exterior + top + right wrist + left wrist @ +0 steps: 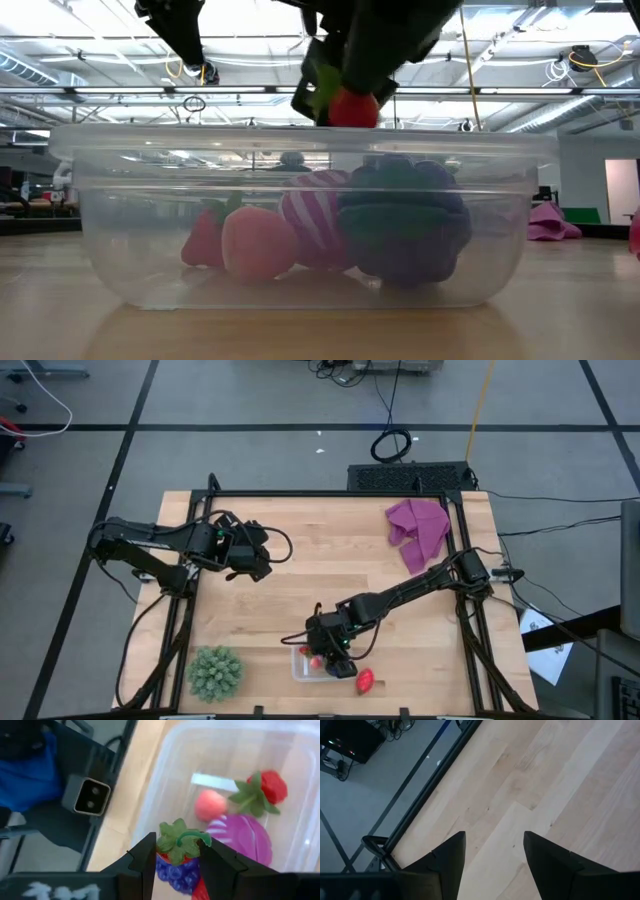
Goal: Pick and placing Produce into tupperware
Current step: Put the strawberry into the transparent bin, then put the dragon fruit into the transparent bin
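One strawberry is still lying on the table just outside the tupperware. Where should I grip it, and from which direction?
Grip the loose strawberry across its narrow red body, coming straight down from above. It lies on its side on bare wood, close to the tupperware corner, so a side approach would likely hit the wall. The right gripper is nearest but holds another strawberry over the box; release that first.

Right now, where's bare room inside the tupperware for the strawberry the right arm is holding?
The tupperware is crowded on the side with the grape bunch, striped magenta ball, pink piece and a strawberry. Bare floor remains along the wall nearest the low camera and beyond the strawberry.
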{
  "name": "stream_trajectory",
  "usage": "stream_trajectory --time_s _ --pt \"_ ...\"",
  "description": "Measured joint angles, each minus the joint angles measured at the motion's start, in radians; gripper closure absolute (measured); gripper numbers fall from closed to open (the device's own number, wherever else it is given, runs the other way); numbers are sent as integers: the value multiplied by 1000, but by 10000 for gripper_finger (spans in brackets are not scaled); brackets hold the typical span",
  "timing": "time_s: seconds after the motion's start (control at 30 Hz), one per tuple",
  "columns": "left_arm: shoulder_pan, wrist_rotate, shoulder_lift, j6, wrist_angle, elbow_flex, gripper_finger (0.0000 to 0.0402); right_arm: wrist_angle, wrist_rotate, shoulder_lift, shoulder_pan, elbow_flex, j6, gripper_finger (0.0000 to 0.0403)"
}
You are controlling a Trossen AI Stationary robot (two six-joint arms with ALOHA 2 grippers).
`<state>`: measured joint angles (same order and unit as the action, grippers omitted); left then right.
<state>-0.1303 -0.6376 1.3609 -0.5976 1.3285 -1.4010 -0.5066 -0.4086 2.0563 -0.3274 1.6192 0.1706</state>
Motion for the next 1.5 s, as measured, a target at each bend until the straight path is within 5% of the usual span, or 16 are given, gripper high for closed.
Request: stream_trajectory --time_s 0.2,1.13,1.5 --pt "0 0 0 -3 0 0 195 -90 99 0 -9 1 -7 284" --pt "0 6 0 -9 0 0 195 -103 94 0 -7 1 -22 239" --pt "0 9 0 -11 1 0 195 -305 93 -5 -7 170 -18 240"
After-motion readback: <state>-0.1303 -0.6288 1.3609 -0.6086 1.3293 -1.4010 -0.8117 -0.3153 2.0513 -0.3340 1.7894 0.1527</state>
